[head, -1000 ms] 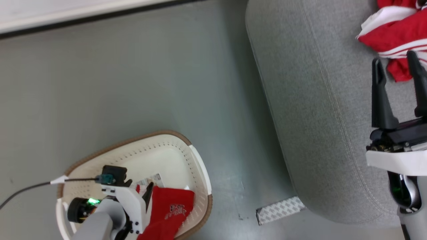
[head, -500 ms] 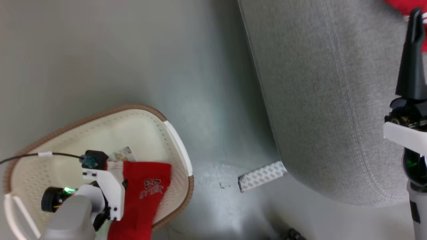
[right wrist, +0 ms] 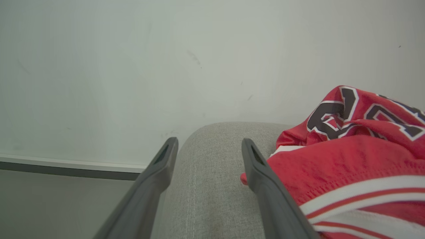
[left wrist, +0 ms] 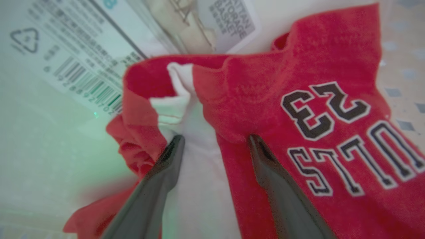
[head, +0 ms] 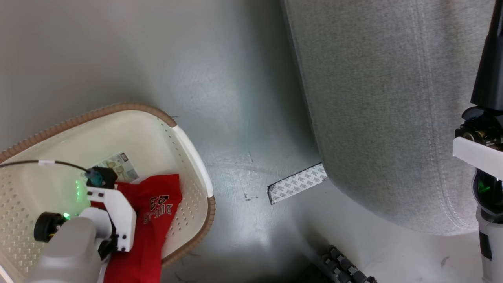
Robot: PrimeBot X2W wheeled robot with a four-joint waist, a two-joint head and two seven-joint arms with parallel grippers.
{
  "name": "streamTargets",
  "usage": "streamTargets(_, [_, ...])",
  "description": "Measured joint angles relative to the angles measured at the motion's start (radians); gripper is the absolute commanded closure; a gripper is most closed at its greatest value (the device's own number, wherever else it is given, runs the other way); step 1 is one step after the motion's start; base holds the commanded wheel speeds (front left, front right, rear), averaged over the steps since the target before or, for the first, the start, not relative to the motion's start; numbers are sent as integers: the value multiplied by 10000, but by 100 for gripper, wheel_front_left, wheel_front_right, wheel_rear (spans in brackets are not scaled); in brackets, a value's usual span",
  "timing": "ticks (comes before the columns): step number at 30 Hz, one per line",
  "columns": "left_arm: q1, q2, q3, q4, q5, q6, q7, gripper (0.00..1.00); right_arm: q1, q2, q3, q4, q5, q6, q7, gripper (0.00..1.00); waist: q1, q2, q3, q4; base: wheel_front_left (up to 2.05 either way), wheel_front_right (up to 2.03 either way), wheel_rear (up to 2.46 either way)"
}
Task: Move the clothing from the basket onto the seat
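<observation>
Clothing (left wrist: 298,99) first: one red piece with black-and-white numbers lies in the basket (head: 188,145), at the lower left of the head view, bunched up near the basket's right wall. In the left wrist view my left gripper (left wrist: 214,141) points right at it. Its two fingers are apart, one on each side of a white fold, and the tips look like they touch the cloth. Nothing is pinched yet. A paper label (left wrist: 83,66) lies on the basket bottom just past the cloth.

So I think I am at the grab step for this piece. Next I need to push the fingers a little into the fold, squeeze them together on plenty of cloth, then lift it high enough to clear the brown rim. The cloth is soft and floppy, so a small pinch may slip.

Further out, the grey floor (head: 235,98) lies between the basket and the seat (head: 373,98), which takes up the right part of the head view. Another red piece (right wrist: 348,159) already lies on the seat, at the right of the right wrist view. My right gripper (right wrist: 209,142) hovers over the seat with fingers apart and nothing held, its right finger just beside that piece.
</observation>
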Motion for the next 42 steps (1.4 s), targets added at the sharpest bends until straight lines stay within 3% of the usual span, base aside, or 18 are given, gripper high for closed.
streamTargets(15, [-483, -36, -341, -19, -2, -52, 972, 0, 59, -44, -130, -115, -153, 0, 0, 0, -6, 1, 276, 212, 0, 0, 0])
streamTargets(16, [-499, -36, -343, -21, -4, -52, 1011, 21, 71, -44, -134, -115, -180, 0, 0, 0, -6, 1, 278, 212, 0, 0, 0])
streamTargets(17, [-502, -31, -345, -21, -12, -44, 1024, 64, 73, -42, -134, -115, -180, 0, 0, 0, -5, 1, 279, 210, 0, 0, 0])
streamTargets(18, [-514, 6, -349, -17, -13, -38, 1018, 100, 73, -44, -136, -115, -180, 0, 0, 0, -4, 1, 283, 208, 0, 0, 0])
streamTargets(33, [-380, 238, -305, 184, -380, 109, 176, 100, -181, 144, -36, 75, -167, 0, 0, 0, 4, 0, -77, -6, 0, 0, 0])
streamTargets(42, [-124, -127, -353, 188, -570, 73, -520, 100, -164, 13, -100, 272, -182, 0, 0, 0, 3, 0, -987, 183, 0, 0, 0])
